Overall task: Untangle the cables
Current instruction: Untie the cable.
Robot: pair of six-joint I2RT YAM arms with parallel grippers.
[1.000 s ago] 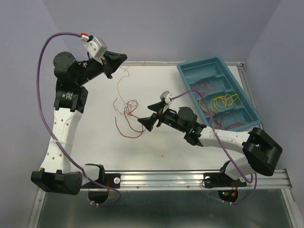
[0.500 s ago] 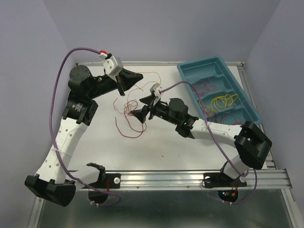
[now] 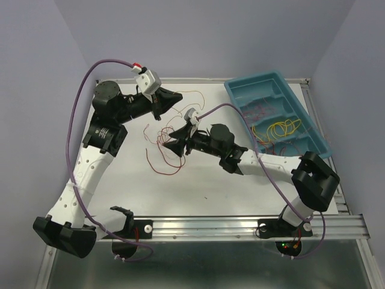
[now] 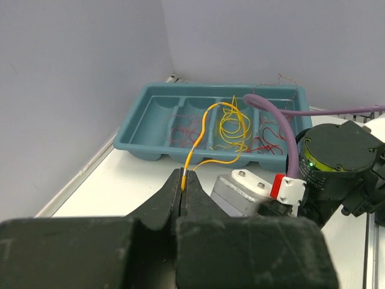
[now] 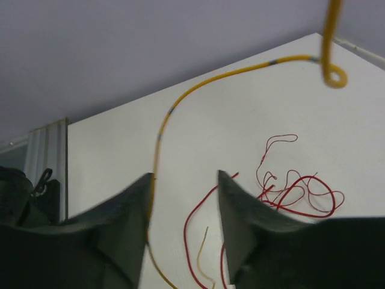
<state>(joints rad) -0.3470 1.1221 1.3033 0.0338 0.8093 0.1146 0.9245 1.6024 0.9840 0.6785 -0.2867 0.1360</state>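
Right wrist view: the red cables (image 5: 293, 189) lie as thin, curly loops on the white desk (image 3: 210, 180), just ahead of the right jaws and a little to one side. An orange-yellow strand (image 5: 180, 102) arcs above them. It runs down along the inner edge of one dark finger (image 5: 114, 241), though whether it touches cannot be told. The right jaws stand well apart and hold nothing.

From the left wrist, the same glossy orange-yellow strand rises in a bend from the tips of the left jaws. They are pressed together on it, with no gap showing.

Against the overhead picture a second ago, the left jaws have swung away from the far left corner toward the middle. The right jaws have stayed close to the red tangle, so the two pairs now sit near each other. Half a second ago they were almost in these places.

Beyond the left jaws sits a teal plastic tray (image 4: 138, 144), smooth and long, divided into compartments. It holds more red wire (image 3: 260, 110) and a bundle of yellow loops (image 3: 280, 128). A thick purple cable (image 4: 283, 129) curves into the right arm's wrist.
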